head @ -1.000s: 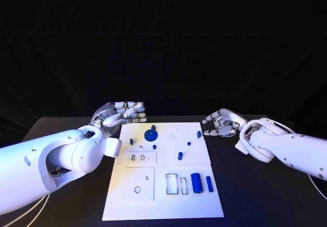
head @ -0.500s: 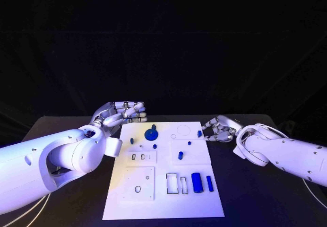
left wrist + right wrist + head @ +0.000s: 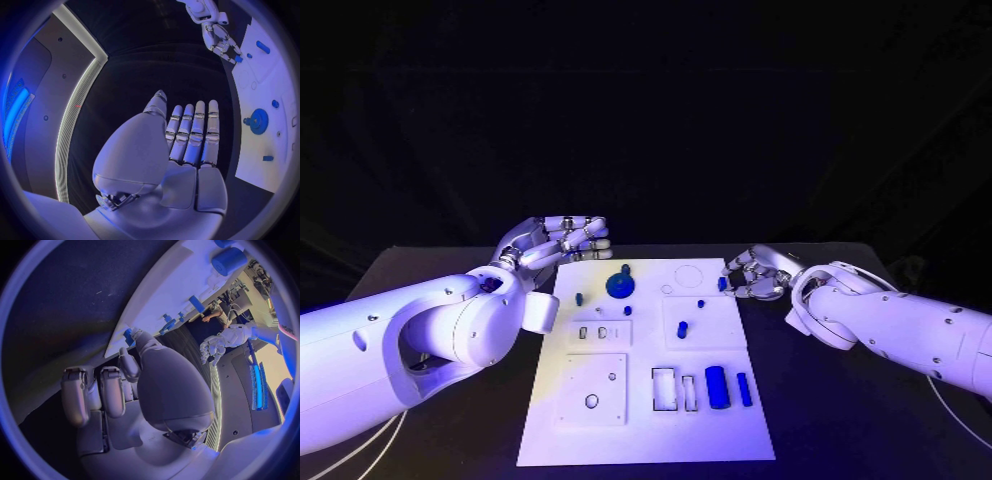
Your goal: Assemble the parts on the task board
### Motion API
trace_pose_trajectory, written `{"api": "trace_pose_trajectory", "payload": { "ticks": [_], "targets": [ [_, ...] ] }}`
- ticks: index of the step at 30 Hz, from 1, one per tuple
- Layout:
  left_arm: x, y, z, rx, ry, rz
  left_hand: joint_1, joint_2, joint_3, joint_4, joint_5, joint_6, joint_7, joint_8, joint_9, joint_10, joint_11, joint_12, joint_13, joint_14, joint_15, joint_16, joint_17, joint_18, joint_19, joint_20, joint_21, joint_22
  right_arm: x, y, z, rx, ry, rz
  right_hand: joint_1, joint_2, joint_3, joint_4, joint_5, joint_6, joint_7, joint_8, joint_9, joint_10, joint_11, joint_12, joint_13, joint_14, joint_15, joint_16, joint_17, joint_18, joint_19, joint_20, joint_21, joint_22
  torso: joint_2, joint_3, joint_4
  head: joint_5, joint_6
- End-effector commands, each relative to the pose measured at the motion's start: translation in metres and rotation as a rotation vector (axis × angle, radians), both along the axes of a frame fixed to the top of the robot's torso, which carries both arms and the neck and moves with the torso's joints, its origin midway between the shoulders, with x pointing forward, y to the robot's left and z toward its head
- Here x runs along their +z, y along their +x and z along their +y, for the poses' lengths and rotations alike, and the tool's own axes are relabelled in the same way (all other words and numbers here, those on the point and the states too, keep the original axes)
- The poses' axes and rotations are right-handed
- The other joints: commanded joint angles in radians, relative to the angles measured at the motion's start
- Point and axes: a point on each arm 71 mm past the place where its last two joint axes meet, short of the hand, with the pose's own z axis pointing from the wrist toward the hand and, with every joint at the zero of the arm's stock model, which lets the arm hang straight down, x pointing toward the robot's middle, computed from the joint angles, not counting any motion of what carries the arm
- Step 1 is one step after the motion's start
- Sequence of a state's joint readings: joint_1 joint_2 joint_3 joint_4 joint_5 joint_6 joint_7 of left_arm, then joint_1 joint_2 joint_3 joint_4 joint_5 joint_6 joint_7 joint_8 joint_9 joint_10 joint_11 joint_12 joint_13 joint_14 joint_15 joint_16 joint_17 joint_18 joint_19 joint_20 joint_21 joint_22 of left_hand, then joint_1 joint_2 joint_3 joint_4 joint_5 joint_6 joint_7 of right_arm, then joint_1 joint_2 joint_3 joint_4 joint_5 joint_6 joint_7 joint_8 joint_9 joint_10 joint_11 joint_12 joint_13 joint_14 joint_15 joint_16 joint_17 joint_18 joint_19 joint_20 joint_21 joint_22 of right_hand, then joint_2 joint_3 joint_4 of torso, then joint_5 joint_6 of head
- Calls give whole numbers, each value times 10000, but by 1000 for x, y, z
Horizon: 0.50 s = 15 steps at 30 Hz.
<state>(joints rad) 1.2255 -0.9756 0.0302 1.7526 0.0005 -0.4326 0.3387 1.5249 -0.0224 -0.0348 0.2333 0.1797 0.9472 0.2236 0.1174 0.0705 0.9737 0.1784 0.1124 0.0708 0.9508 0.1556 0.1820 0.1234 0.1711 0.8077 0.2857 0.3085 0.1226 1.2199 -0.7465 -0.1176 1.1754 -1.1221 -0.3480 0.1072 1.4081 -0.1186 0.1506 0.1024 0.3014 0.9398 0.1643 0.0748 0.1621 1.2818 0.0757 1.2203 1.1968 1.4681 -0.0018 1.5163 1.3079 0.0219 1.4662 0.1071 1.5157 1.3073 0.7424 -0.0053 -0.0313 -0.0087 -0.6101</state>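
Note:
The white task board (image 3: 646, 420) lies mid-table. On it are a blue gear (image 3: 619, 287), a blue cylinder (image 3: 717, 386), a thin blue bar (image 3: 743, 389) and several small blue pegs. My right hand (image 3: 759, 272) is at the board's far right edge, other fingers curled. Its thumb and one fingertip reach a small blue part (image 3: 721, 283), seen in the right wrist view as the small blue part (image 3: 129, 335) at the board's edge (image 3: 181, 305). Whether they grip it is unclear. My left hand (image 3: 564, 240) hovers by the far left corner, fingers straight, together, holding nothing. The left wrist view shows the left hand (image 3: 187, 145), the gear (image 3: 257, 121) and the right hand (image 3: 219, 40).
Black table (image 3: 877, 420) surrounds the board on all sides. My left forearm (image 3: 430, 340) lies along the board's left side, and my right forearm (image 3: 906, 325) comes in over the table to the right. A dark backdrop stands behind.
My right hand has moved left and slightly down to the board's far right edge, bringing its fingertips to the small blue part. The left hand has not moved.

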Motion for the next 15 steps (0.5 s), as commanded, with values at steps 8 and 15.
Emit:
{"api": "trace_pose_trajectory", "payload": {
  "ticks": [8, 15],
  "targets": [
    [1, 0, -2, -156, -73, 4, 79, -2, 4, -58, -48, 22, 11, -68, 2, 36, 46, -52, 2, 55, -43, -55, 13, 97, -68, -4, 41, -15, -2, 3, 3, -71, 137, 135, -54, 137, 145, 13, -163, 372, -69, 144, 10, 268, -49, 315, 251, 789, 14, 85, 1589, -66, 642, 27, 106, 2198, 1, 13, -15, 39, -23],
    [0, 0, -1, -141, -58, 30, 79, -2, 4, -58, -48, 22, 11, -68, 2, 36, 46, -52, 2, 55, -43, -55, 13, 97, -68, -4, 41, -15, -2, 4, 5, 19, 151, 185, -1, 213, 286, -65, -307, 767, -177, 315, 48, 406, -140, 497, 427, 796, -57, 100, 1620, -75, 667, -27, 130, 2228, -7, 9, -21, 32, -44]
  ]
}}
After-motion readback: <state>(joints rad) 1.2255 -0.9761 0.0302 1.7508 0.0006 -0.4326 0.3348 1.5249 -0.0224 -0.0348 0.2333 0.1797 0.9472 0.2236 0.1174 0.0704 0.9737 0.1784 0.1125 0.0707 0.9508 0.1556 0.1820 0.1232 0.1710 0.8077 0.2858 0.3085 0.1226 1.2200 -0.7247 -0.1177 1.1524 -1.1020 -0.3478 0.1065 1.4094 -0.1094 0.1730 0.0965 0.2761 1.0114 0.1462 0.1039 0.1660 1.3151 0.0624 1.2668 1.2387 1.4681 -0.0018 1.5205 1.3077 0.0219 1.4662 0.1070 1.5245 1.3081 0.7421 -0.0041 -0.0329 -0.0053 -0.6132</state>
